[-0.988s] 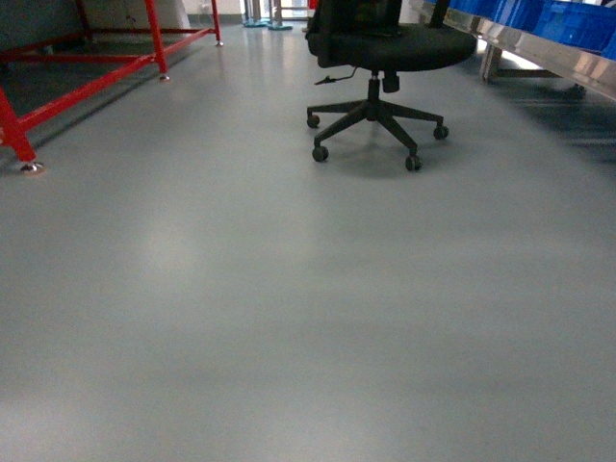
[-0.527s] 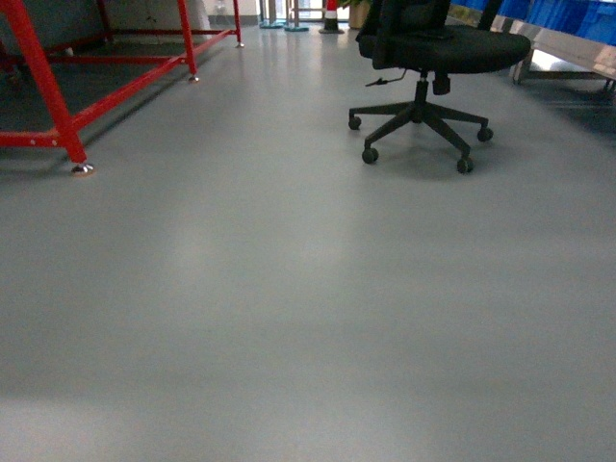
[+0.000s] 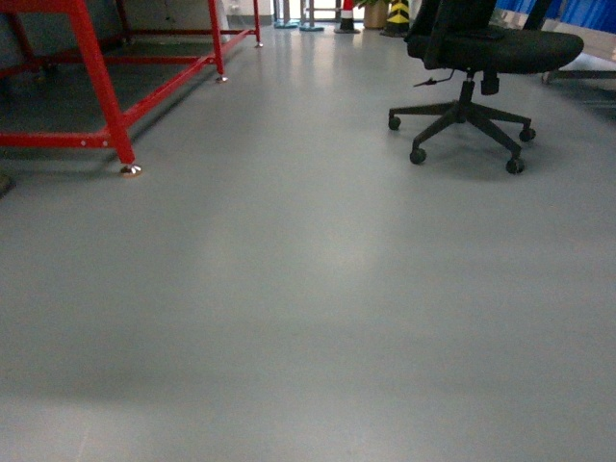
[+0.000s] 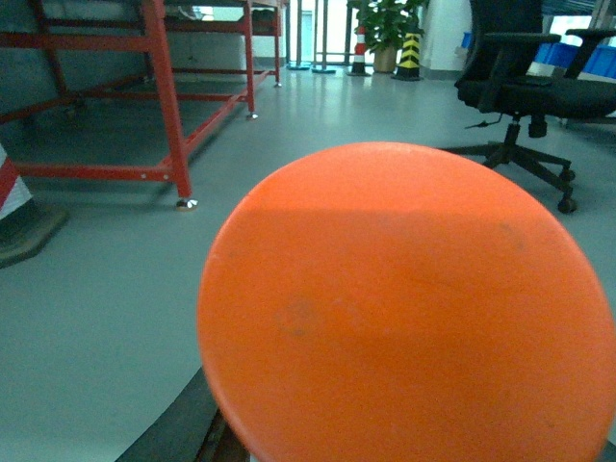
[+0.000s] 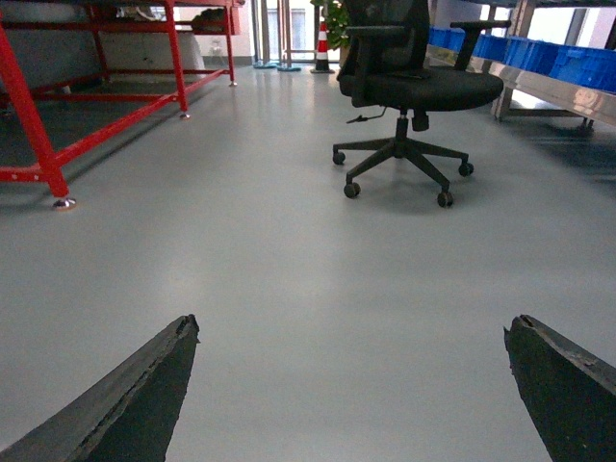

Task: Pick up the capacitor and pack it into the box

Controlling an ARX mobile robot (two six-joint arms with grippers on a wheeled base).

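Observation:
A large orange round face, which I take for the capacitor (image 4: pixel 404 298), fills most of the left wrist view. It sits right in front of my left gripper (image 4: pixel 404 433) and hides its jaws. One dark finger (image 4: pixel 188 433) shows against the capacitor's lower left edge, so the gripper seems shut on it. In the right wrist view my right gripper (image 5: pixel 351 325) stands open with only grey floor between its two dark fingertips. The box is out of view. Neither gripper shows in the head view.
Grey floor (image 3: pixel 308 308) lies ahead. A red steel frame (image 3: pixel 101 96) stands at the left and a black office chair (image 3: pixel 472 58) at the back right. Blue bins (image 5: pixel 553 58) line a steel shelf at the right. A cone (image 3: pixel 347 14) and a striped bollard (image 3: pixel 397 13) stand far back.
In the head view the chair and the red frame have slid to the right, so my view has swung left. The blue bins still show at the top right of the head view.

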